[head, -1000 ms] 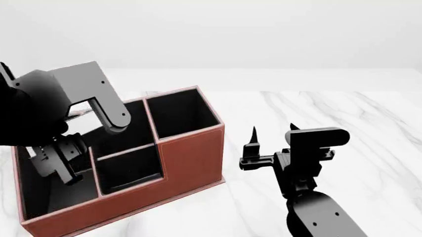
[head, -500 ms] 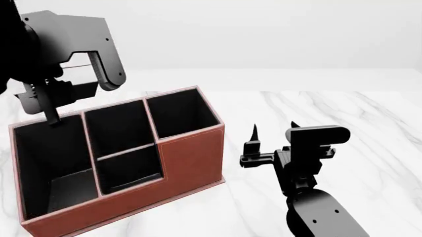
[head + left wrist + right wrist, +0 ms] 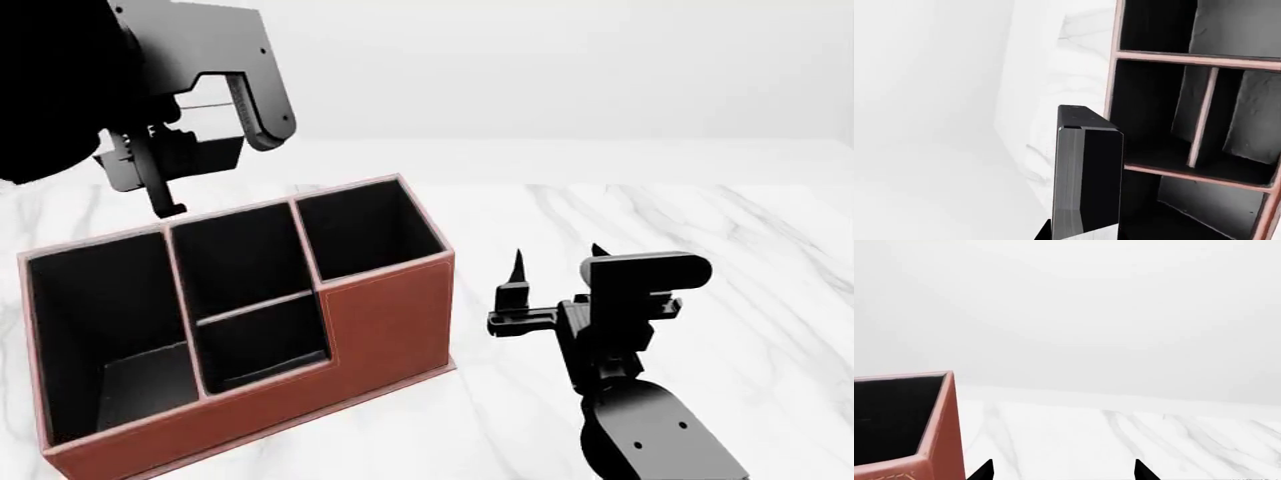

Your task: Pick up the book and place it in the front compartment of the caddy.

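Two hands are in view. The left hand (image 3: 160,176) is held high over the far left corner of the caddy (image 3: 387,320), largely hidden by its own arm in the head view. In the left wrist view the book (image 3: 1087,185) is seen gripped by that hand, black cover and white page edges showing, beside and above the caddy's outer wall. Its lower end and the fingers on it are cut off by the frame edge. In the head view the book cannot be made out with certainty. The front compartment (image 3: 260,345) is seen with nothing in it. The right hand (image 3: 554,265) is held wide open and empty over the counter (image 3: 694,230), just right of the caddy. Only its two fingertips are caught by the right wrist view.
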Controlling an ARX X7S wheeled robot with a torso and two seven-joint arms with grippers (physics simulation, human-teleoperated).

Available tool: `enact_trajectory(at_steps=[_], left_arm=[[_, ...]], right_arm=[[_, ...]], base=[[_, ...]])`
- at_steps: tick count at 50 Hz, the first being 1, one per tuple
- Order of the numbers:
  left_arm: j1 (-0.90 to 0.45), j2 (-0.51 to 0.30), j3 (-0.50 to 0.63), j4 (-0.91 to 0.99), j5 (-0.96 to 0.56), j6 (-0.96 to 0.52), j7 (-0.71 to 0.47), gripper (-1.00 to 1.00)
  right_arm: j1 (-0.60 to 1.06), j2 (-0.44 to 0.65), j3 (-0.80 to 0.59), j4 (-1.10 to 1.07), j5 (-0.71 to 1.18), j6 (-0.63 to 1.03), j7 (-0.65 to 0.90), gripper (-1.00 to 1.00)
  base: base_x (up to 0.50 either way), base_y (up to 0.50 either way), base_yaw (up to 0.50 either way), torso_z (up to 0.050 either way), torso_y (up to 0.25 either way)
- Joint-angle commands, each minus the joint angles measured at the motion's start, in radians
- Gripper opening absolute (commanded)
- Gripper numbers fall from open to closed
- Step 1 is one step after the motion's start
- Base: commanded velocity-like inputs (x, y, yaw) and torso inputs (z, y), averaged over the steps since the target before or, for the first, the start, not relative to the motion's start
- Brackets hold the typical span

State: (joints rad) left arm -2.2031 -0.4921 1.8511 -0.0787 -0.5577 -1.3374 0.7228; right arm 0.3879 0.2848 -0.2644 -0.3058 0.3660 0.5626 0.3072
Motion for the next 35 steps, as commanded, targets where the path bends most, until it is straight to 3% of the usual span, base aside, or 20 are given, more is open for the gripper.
enact_trajectory(at_steps=[1, 35], left_arm=[[0.047, 0.033, -0.046, -0.100, 0.086, 0.081, -0.026, -1.00], [0.147, 0.036, -0.116, -0.186, 0.059, 0.083, -0.059, -1.00]], right_arm=[[0.002, 0.002, 0.000, 0.012, 0.003, -0.007, 0.002, 1.00], [0.014, 0.006, 0.010, 0.031, 0.026, -0.007, 0.014, 1.00]], base=[[0.00, 0.00, 0.00, 0.000, 0.000], [0.00, 0.00, 0.00, 0.000, 0.001]])
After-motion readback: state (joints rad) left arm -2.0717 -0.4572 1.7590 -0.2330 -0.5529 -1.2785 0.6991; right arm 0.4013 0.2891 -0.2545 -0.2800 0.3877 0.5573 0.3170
